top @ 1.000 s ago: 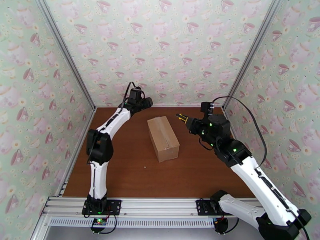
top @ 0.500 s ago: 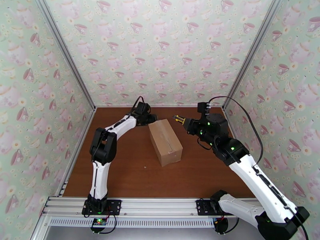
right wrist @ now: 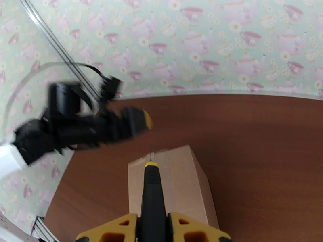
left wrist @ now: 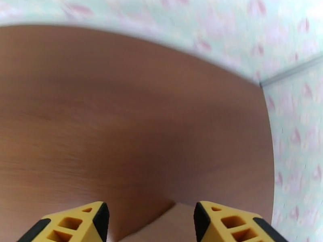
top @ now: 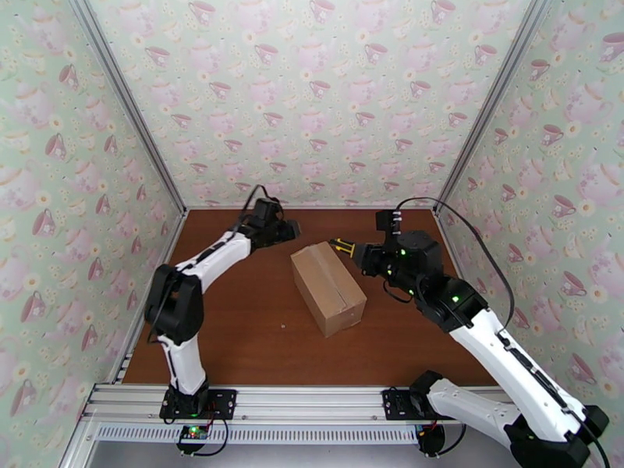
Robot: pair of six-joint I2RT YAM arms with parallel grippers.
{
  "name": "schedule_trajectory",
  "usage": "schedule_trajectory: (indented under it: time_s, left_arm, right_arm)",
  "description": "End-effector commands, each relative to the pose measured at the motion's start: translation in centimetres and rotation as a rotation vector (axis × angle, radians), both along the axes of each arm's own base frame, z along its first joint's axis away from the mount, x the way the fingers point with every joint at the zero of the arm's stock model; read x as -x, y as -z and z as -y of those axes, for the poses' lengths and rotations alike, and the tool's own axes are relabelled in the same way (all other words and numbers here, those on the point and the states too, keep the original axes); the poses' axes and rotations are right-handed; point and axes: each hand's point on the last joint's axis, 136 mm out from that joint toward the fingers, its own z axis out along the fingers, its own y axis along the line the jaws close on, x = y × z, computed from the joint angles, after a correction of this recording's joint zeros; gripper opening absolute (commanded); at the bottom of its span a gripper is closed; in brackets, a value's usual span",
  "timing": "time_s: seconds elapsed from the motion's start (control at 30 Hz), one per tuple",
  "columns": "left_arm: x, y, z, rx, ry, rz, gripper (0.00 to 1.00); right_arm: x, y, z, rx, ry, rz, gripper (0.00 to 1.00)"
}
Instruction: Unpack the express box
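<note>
— What stage is this?
— Tape-cutting, I reckon. The express box [top: 328,289] sits in the middle of the table [top: 257,341], flaps shut, long axis running far-left to near-right. The right gripper [right wrist: 153,228] clamps a black cutter [right wrist: 152,192], its tip at the far end of the seam [top: 321,268].
— And the left gripper [left wrist: 147,222]?
— Jaws apart, empty, beyond the box's far corner. Next, the blade must track that seam.

Robotics lab booth here: brown table [top: 257,345] boxed in by teapot wallpaper panels [top: 312,95] on aluminium posts [top: 131,111]. White robot arms [top: 210,259] stand bolted to a metal rail [top: 312,403] at the table's near edge.
</note>
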Motion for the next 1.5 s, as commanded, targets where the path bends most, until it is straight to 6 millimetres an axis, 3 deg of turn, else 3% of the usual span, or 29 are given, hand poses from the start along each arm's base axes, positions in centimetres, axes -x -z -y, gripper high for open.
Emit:
schedule_trajectory:
  time_s: [0.0,0.1,0.17,0.23,0.33,0.43,0.63,0.87,1.07,1.47]
  left_arm:
    - [2.5,-4.2,-2.9,-0.049,-0.064,0.059,0.64]
    - [6.2,-4.9,-2.6,0.008,-0.054,0.029,0.69]
    - [8.8,-4.5,-1.8,0.044,-0.039,0.0,0.77]
    - [11.5,-3.8,-0.3,0.1,-0.013,-0.034,0.78]
    - [14.3,-2.4,1.5,0.158,0.002,-0.081,0.78]
    - [15.6,-1.0,3.1,0.21,0.005,-0.113,0.78]
    - [15.4,1.0,5.5,0.259,0.003,-0.166,0.78]
    - [13.9,2.8,7.3,0.272,0.011,-0.208,0.77]
    - [13.6,4.8,7.5,0.245,0.005,-0.245,0.75]
    - [14.9,8.1,4.8,0.086,-0.047,-0.326,0.68]
  right_arm:
    - [-0.1,0.8,-0.4,0.042,-0.026,-0.003,0.0]
    - [-0.3,0.3,-0.8,0.044,-0.041,0.009,0.0]
    - [-0.5,0.0,-1.0,0.047,-0.047,0.014,0.0]
    - [-0.7,-0.3,-1.3,0.053,-0.061,0.017,0.0]
    - [-1.0,-0.6,-1.7,0.074,-0.074,0.014,0.0]
    - [-1.5,-0.9,-2.1,0.097,-0.086,0.017,0.0]
    - [-2.6,-2.1,-3.4,0.142,-0.135,0.038,0.0]
    - [-3.4,-1.9,-4.2,0.208,-0.176,0.041,0.0]
    - [-3.1,-1.1,-4.7,0.242,-0.2,0.042,0.0]
    - [-3.5,2.5,-5.9,0.373,-0.225,0.006,0.0]
